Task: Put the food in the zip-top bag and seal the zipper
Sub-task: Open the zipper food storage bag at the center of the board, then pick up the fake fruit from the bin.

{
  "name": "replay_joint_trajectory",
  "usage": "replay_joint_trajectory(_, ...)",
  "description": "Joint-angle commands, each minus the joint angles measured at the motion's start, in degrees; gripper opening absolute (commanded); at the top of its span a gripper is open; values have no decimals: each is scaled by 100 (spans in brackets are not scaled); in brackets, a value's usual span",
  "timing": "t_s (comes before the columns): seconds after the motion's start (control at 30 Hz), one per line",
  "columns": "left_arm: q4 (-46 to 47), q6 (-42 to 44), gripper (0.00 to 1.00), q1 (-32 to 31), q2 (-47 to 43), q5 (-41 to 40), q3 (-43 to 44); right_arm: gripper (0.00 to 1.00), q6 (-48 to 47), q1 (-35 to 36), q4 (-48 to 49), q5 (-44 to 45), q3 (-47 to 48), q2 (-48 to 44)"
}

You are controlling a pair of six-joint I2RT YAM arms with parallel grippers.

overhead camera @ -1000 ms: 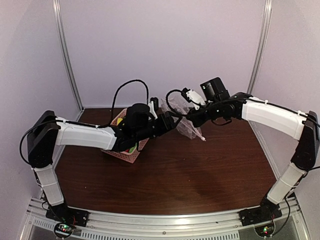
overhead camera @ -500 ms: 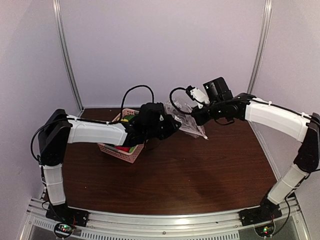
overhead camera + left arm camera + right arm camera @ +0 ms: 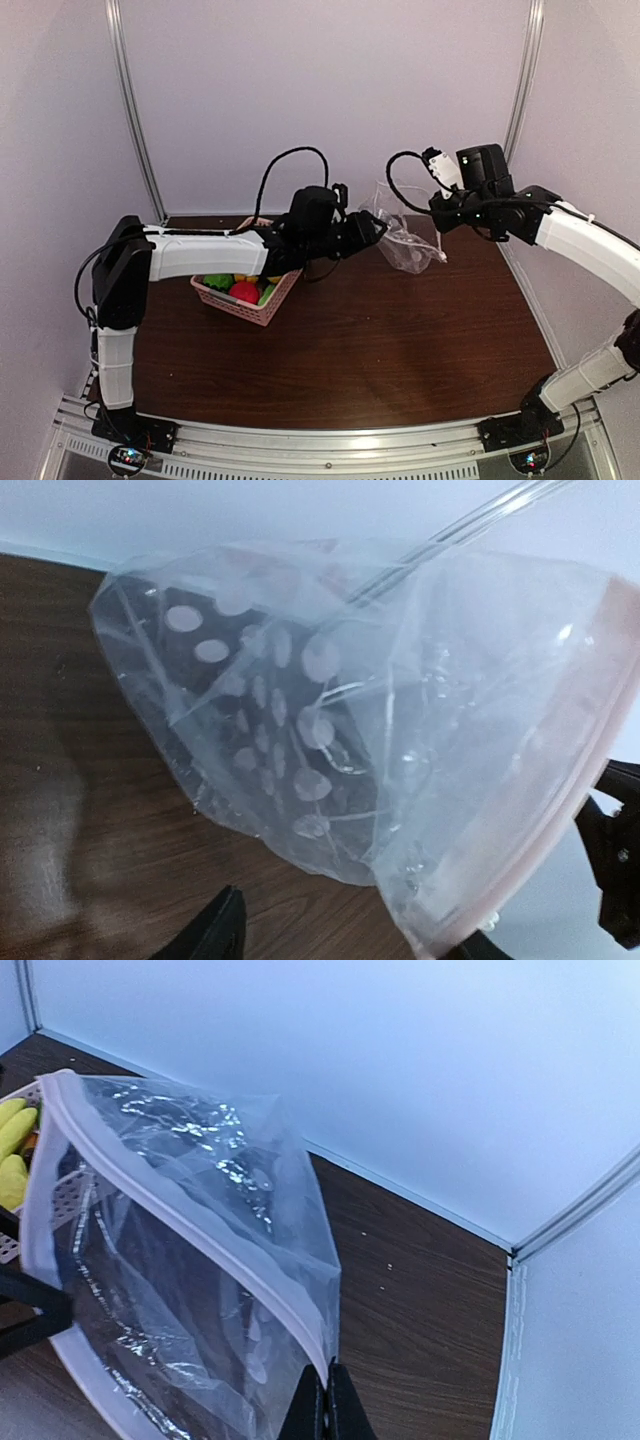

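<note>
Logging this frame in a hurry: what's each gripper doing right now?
Left gripper: open, fingers spread at the zip-top bag.
Right gripper: closed, pinching the bag's corner at the zipper.

Left arm (image 3: 200, 256) outstretched, left claw (image 3: 369, 229) spread; right arm (image 3: 585, 236) raised, right claw (image 3: 325, 1402) pinched closed.

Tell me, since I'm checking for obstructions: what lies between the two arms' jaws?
Only the clear dotted zip-top bag spans that gap; the top view shows it.
</note>
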Motion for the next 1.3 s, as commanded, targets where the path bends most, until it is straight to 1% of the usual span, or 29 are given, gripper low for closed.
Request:
replay_joint_trajectory(0.0,16,1547,71,-21,-386,626,69,0,-185,-488,139,438,-216,-225)
replay_joint_trajectory(0.03,-118,1834,74,-21,-581,725,-62,0,-210,-565,199,446,-283,-272)
replay_joint_trajectory(0.1,-462,2387,76,-20,-978,890,-409,0,-290,-618,376,511,-435,-364)
replay_joint_trajectory(0.17,-969,2834,77,-1,-1393,717,-781,0,-429,-662,542,705,-510,-412)
replay_joint_trajectory(0.23,-1719,3128,77,68,-1760,257,-1041,0,-522,-803,628,877,-469,-419)
replay_joint_trajectory(0.27,-2143,3177,78,140,-1929,-127,-1110,0,-531,-913,648,890,-420,-419)
replay_joint_trajectory(0.33,-2921,3164,78,367,-2101,-606,-1193,0,-566,-1109,621,914,-320,-419)
replay_joint_trajectory(0.4,-3518,3087,79,624,-2266,-1155,-1317,0,-651,-1185,625,1151,-226,-439)
replay_joint_trajectory(0.43,-3697,3038,84,798,-2355,-1387,-1419,0,-679,-1187,639,1237,-205,-461)
replay_joint_trajectory(0.5,-3788,2955,94,1080,-2554,-1648,-1692,0,-622,-1192,668,1192,-244,-526)
replay_joint_trajectory(0.57,-3807,2754,93,1430,-2636,-1656,-1863,0,-514,-1179,672,816,-411,-525)
replay_joint_trajectory(0.67,-3815,2414,85,1984,-2532,-1152,-1917,0,-376,-1141,675,251,-763,-253)
replay_joint_trajectory(0.73,-3756,2371,79,2226,-2383,-826,-1895,0,-348,-1139,715,-233,-981,-34)
replay_joint_trajectory(0.8,-3614,2458,76,2373,-2229,-649,-1912,0,-332,-1139,846,-655,-1182,112)
replay_joint_trajectory(0.9,-3244,2551,73,2659,-2008,-170,-2014,0,-261,-1139,1009,-1038,-1368,229)
replay_joint_trajectory(1.03,-3048,2575,69,2892,-1718,33,-1966,0,-242,-1140,1060,-1209,-1416,284)
replay_joint_trajectory(1.2,-3001,2548,62,3000,-1434,34,-1832,0,-236,-1139,1142,-1370,-1533,228)
replay_joint_trajectory(1.27,-3004,2539,60,3011,-1297,239,-1749,0,-235,-1135,1153,-1388,-1561,200)
